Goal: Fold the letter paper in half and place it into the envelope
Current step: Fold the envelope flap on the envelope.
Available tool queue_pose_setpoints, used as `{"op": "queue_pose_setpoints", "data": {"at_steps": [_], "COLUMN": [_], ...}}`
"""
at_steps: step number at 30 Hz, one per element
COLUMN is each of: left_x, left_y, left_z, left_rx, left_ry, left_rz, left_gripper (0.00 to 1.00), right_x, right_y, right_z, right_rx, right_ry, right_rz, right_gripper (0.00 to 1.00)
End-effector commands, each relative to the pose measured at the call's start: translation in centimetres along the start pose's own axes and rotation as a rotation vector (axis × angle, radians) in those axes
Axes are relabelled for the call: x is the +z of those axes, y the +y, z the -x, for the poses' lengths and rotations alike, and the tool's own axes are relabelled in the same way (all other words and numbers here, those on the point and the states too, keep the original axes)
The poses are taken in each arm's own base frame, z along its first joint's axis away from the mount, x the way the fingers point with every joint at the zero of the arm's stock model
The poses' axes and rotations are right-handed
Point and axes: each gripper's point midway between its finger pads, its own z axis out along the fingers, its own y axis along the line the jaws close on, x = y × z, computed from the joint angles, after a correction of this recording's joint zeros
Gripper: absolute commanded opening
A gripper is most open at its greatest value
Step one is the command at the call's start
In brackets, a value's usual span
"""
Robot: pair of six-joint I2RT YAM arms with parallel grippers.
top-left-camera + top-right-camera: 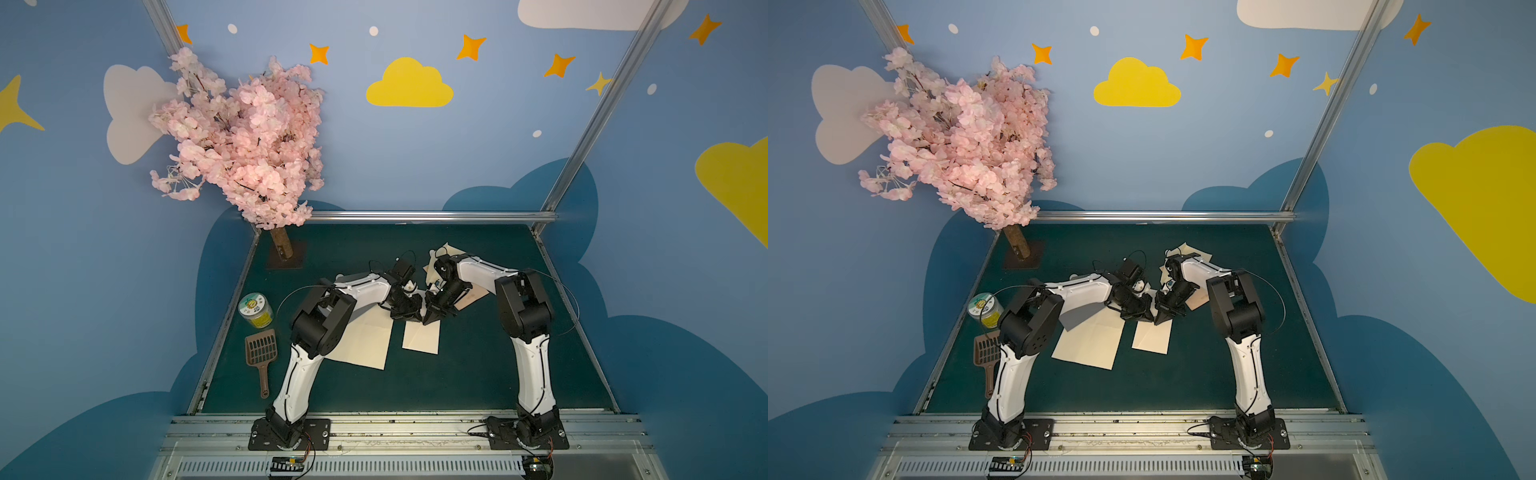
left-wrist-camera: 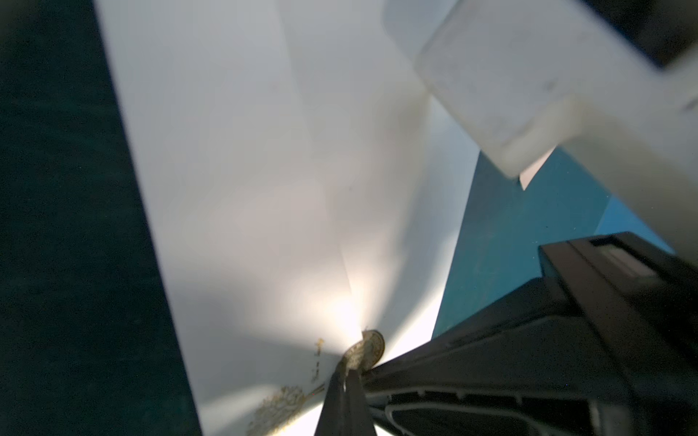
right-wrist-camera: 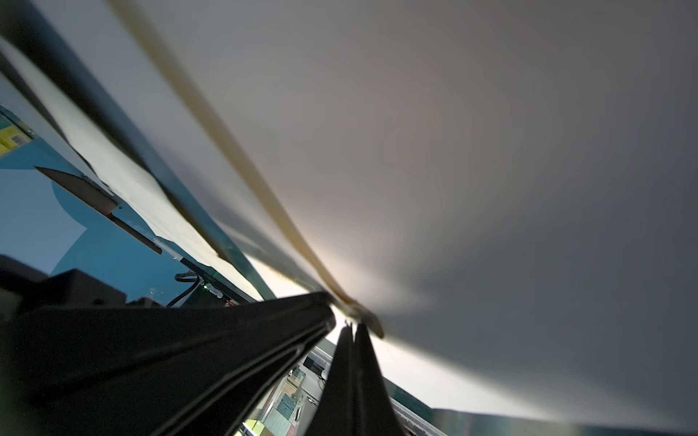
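A small cream envelope (image 1: 420, 338) (image 1: 1151, 338) lies mid-mat, reaching on behind both grippers, which meet over its middle. In the left wrist view it is a pale sheet (image 2: 245, 188) with a gold seal (image 2: 366, 349) and a gold ornament. My left gripper (image 1: 417, 319) (image 2: 347, 372) is shut right at the seal in the envelope's middle. My right gripper (image 1: 425, 322) (image 3: 353, 326) is shut at the same place from the other side, next to a tan strip (image 3: 234, 151). The letter paper (image 1: 365, 345) (image 1: 1090, 345), a larger cream sheet with a crease, lies flat, partly under the left arm.
Tan paper pieces (image 1: 471, 298) (image 1: 449, 251) lie under and behind the right arm. A yellow-filled jar (image 1: 255, 310) and a brown slotted scoop (image 1: 261, 353) sit at the mat's left edge. A pink blossom tree (image 1: 245, 141) stands in the far-left corner.
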Motion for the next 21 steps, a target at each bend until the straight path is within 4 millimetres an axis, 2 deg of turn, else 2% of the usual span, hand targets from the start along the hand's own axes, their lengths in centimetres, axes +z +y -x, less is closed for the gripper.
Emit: {"op": "queue_pose_setpoints", "data": {"at_steps": [1,7,13,18,21], "left_x": [1.4,1.4,1.3,0.1,-1.5], "left_y": [2.0,1.9,1.6,0.4,-0.9], "left_z": [-1.2,-1.0,-0.9,0.0,0.9], "left_rx": [-0.036,-0.037,-0.033,0.003,0.032], "left_ry": [0.055,0.056,0.058,0.039,0.009], "left_rz": [0.048,0.041,0.031,0.017,0.004], "left_gripper": [0.03,0.03,0.03,0.03,0.03], "right_x": [1.3,0.6,0.0,-0.8,-1.2], "right_y": [-6.4,-6.9,-6.2,-6.4,-7.0], "right_z": [1.3,1.9,2.4,2.4,2.2], "right_rx": [0.107,0.117,0.115,0.109,0.104], "right_ry": [0.001,-0.018,-0.03,-0.041,-0.037], "right_rz": [-0.229,-0.259,-0.229,-0.251,-0.29], "right_gripper": [0.0,0.0,0.0,0.0,0.0]}}
